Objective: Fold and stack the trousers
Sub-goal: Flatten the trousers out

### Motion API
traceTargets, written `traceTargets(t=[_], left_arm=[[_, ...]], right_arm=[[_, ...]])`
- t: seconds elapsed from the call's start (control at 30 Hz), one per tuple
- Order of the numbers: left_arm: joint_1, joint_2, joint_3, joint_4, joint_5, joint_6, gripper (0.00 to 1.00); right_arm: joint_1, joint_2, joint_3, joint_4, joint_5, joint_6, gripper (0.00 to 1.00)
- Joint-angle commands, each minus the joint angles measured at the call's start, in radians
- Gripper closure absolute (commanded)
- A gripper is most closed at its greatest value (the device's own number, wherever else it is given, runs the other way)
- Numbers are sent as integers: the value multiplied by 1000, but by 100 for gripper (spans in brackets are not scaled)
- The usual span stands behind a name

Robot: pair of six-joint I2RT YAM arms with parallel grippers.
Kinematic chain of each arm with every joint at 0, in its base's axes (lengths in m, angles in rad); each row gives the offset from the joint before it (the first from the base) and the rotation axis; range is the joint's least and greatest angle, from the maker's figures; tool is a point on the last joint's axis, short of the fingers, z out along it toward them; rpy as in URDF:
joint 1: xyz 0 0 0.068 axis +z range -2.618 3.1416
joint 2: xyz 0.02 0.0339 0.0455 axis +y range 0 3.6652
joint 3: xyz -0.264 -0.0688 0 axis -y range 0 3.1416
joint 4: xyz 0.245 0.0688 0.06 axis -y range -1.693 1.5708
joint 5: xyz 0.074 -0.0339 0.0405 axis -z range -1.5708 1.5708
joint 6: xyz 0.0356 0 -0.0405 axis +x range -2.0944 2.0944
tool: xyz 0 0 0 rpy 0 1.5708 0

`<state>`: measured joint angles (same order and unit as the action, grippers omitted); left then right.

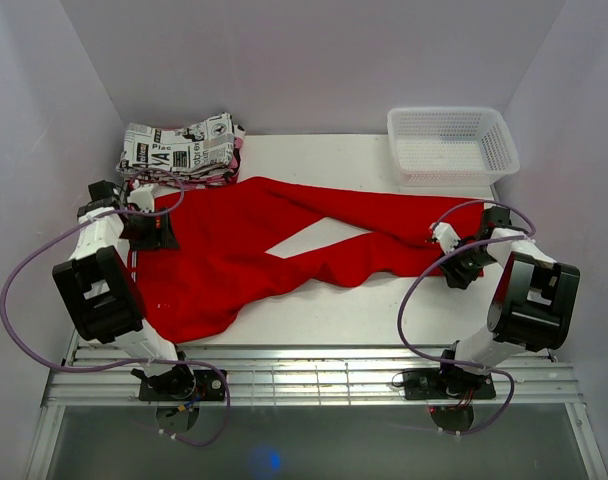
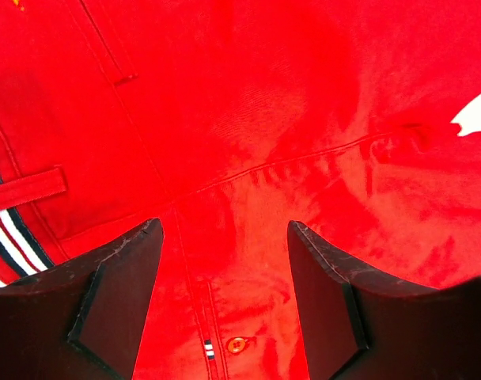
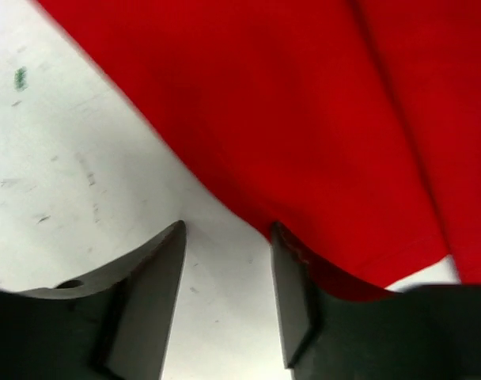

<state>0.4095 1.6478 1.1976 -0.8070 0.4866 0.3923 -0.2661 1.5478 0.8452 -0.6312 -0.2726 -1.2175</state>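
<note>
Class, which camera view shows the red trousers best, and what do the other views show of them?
The top external view: the trousers lie spread across the table, both legs reaching right. The left wrist view shows only a close patch with seams and a button; the right wrist view only a blurred fabric edge.

bare table (image 1: 364, 315) lies free before the trousers (image 1: 284, 240).

Folded black-and-white newspaper-print garment (image 1: 179, 148) at the upper left of the frame, pink-edged layers under it, white mesh basket (image 1: 449, 172) at the upper right, both on a white bench (image 1: 324, 315), slotted metal rail (image 1: 314, 375) along the bench's bottom edge.
</note>
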Motion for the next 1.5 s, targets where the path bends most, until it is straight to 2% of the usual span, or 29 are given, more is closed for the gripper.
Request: traceTargets(t=[0.0, 0.07, 0.1, 0.2, 0.33, 0.5, 0.7, 0.93, 1.27, 1.47], left_arm=[[5, -54, -9, 40, -34, 10, 25], [6, -36, -1, 48, -45, 6, 26], [8, -29, 2, 49, -43, 8, 26], [11, -14, 11, 49, -55, 10, 27], [14, -6, 22, 55, -63, 5, 27], [15, 1, 19, 72, -83, -1, 28], [18, 33, 2, 123, -135, -18, 34], [20, 99, -1, 183, -194, -17, 53], [60, 193, 20, 268, -255, 25, 96], [74, 237, 117, 276, -249, 65, 99]], right_arm=[[7, 115, -14, 105, 0, 13, 51], [7, 164, 23, 77, -8, 32, 65], [5, 170, 28, 70, -19, 36, 77], [4, 156, 37, 47, -36, 33, 92], [-34, 109, 132, -102, -109, 20, 92], [-114, 14, 296, -404, -209, -66, 92], [-139, -97, 385, -594, -172, -145, 92], [-208, -120, 463, -677, -125, -211, 92], [-372, -129, 578, -679, -90, -286, 92], [-383, -72, 555, -671, -1, -283, 92]])
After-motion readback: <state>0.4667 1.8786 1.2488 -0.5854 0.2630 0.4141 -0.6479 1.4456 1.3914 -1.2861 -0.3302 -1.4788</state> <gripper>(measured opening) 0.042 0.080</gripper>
